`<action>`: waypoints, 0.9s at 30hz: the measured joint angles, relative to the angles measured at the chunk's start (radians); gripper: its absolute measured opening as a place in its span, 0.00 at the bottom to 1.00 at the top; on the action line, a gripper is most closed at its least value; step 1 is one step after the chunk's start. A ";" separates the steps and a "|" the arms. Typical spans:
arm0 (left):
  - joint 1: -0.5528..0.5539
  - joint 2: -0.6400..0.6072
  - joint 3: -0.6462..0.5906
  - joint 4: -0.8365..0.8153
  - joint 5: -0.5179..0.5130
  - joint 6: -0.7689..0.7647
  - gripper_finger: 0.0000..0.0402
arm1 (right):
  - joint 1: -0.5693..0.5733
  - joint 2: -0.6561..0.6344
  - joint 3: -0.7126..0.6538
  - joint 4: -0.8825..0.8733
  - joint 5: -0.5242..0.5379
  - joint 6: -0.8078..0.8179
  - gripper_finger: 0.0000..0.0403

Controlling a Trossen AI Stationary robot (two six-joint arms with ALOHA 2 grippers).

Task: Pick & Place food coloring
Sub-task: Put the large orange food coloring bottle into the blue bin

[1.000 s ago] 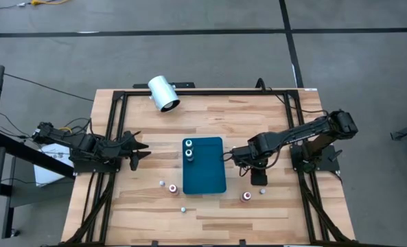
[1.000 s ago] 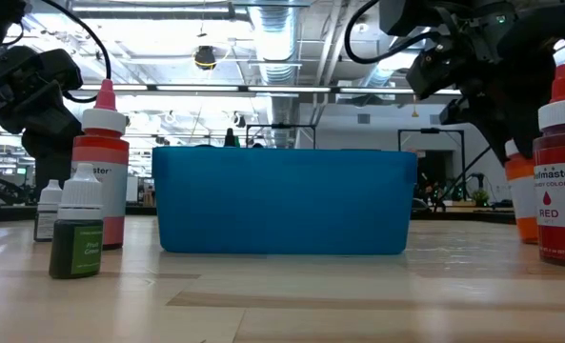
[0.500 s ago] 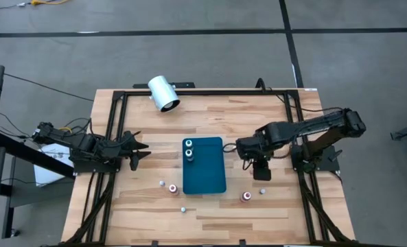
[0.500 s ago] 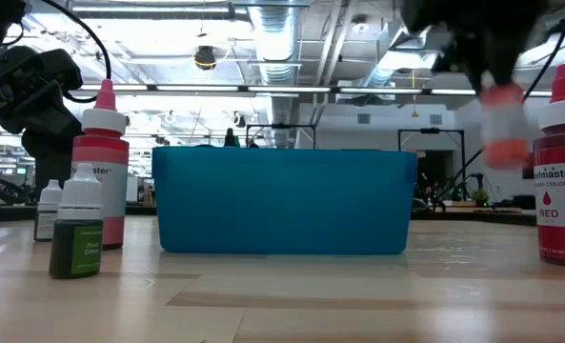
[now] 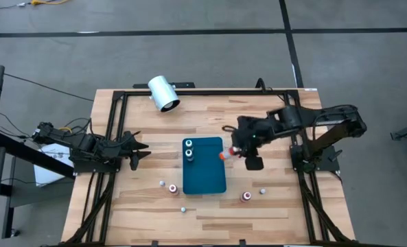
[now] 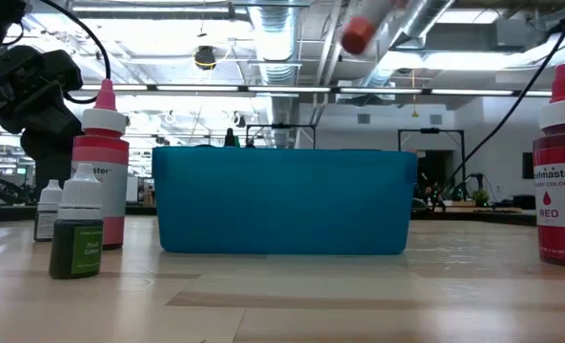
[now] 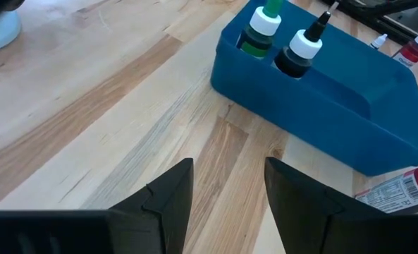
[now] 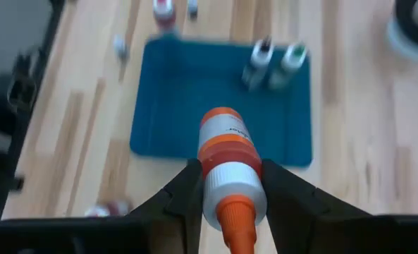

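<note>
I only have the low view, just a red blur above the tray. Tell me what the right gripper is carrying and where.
Observer: The right gripper is shut on an orange-capped bottle.
Operator: Say where it hangs over the table.
Observer: Seen from above, it is at the blue tray's right edge, about halfway along.
Operator: Report what the tray holds.
Observer: Two bottles stand side by side at the end far from your camera.

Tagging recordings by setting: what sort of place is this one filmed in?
Probably an industrial lab or workshop: exposed ceiling ducts and strip lights overhead, a grey concrete floor, and a wooden table in a black metal frame with two robot arms.
</note>
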 joint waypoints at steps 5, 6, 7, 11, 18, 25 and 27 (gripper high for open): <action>0.000 0.000 0.000 0.005 0.000 0.000 0.42 | -0.032 0.018 0.027 0.058 0.000 -0.007 0.28; 0.000 0.000 0.000 0.007 0.000 0.000 0.42 | -0.038 0.022 0.027 0.070 0.000 -0.007 0.28; 0.000 0.000 0.000 0.007 0.000 0.000 0.42 | -0.044 0.024 0.027 0.061 0.000 -0.007 0.28; 0.000 0.000 0.000 0.008 0.000 0.006 0.42 | -0.061 0.046 0.027 0.060 0.000 -0.006 0.29; 0.000 -0.001 -0.004 0.040 0.001 0.085 0.42 | -0.068 0.113 0.036 0.071 0.000 0.001 0.28; 0.000 -0.038 -0.006 0.129 0.012 0.232 0.42 | -0.077 0.243 0.154 0.008 0.008 -0.007 0.28; 0.000 -0.074 -0.005 0.126 0.041 0.256 0.42 | -0.088 0.280 0.196 -0.021 0.007 -0.008 0.28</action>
